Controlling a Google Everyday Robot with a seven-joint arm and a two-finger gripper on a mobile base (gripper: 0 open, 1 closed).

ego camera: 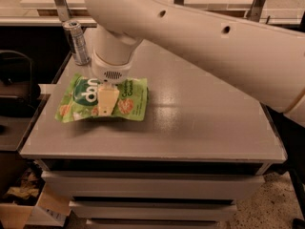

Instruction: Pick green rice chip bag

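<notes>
Camera view: green rice chip bag [78, 100] is held left of centre just above the grey tabletop [205, 123], tool [106, 109] down on its middle, clenched, silver can [76, 42] upright at upper left.

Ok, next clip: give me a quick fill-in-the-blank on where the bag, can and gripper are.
The green rice chip bag is held just above the table's ____ side in the camera view.
The gripper is directly over the ____.
The silver can stands ____ behind the bag.
Missing: left; bag; upright.
</notes>
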